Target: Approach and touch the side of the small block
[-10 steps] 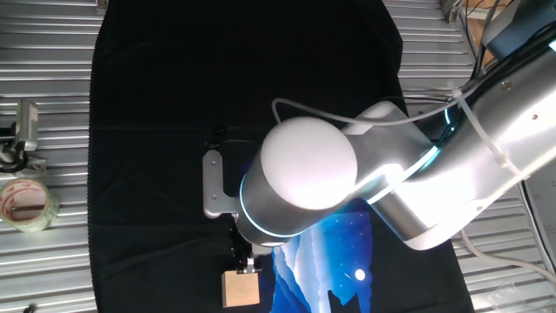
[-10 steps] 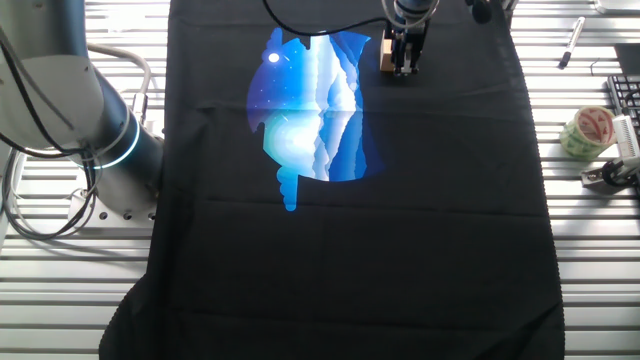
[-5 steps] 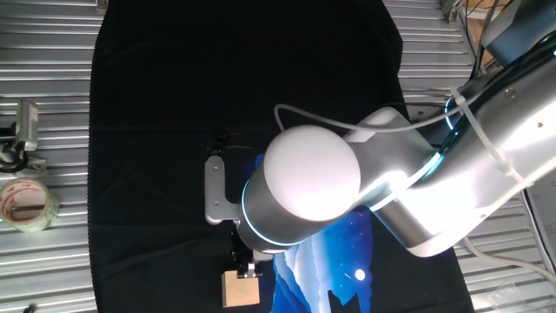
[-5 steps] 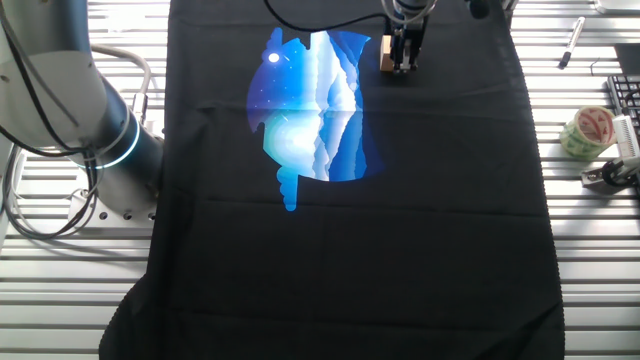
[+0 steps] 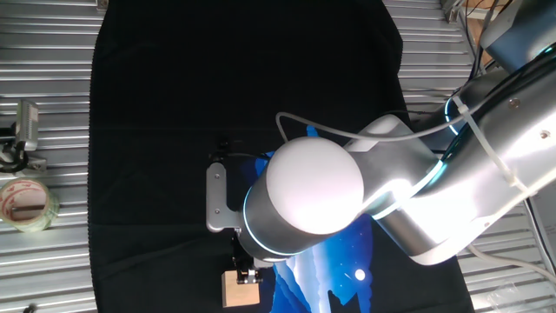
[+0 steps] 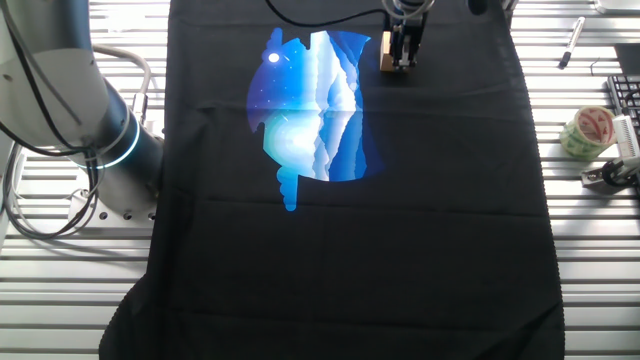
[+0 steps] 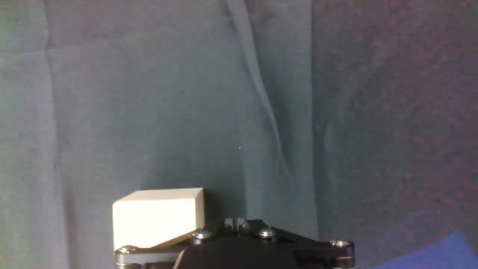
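Note:
The small block (image 5: 239, 290) is a pale tan cube on the black cloth, near the bottom edge of one fixed view. It also shows in the other fixed view (image 6: 385, 54) and at the lower left of the hand view (image 7: 158, 214). My gripper (image 5: 247, 275) is low over the cloth, right beside the block, with its fingers together and empty. In the hand view the fingertips (image 7: 235, 222) sit just right of the block's side face. Whether they touch it I cannot tell. In the other fixed view the gripper (image 6: 404, 62) stands right of the block.
A roll of clear tape (image 5: 24, 204) lies off the cloth on the ribbed metal table, seen too in the other fixed view (image 6: 587, 130). A metal clip (image 5: 23, 129) lies near it. A blue printed picture (image 6: 310, 100) is on the cloth. The arm's base (image 6: 95, 120) stands beside the cloth.
The arm has shifted a little toward the block, bringing the gripper tip closer to its side. The block has not moved.

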{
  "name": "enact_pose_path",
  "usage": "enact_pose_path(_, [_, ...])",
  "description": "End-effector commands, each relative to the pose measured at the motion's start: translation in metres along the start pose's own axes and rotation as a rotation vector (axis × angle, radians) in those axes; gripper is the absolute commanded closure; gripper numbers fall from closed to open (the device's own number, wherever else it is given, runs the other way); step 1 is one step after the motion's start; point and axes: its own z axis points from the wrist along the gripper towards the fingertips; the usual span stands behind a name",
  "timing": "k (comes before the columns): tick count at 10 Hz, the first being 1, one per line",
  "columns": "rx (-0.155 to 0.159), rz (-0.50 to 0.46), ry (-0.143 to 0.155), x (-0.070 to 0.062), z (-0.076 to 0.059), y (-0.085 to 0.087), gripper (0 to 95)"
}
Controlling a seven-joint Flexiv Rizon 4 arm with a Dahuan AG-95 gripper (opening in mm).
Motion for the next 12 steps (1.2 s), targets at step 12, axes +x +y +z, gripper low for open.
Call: enact_pose_path(12, [-0.001, 0.008, -0.008, 0.002, 0.005, 0.0051, 95.0])
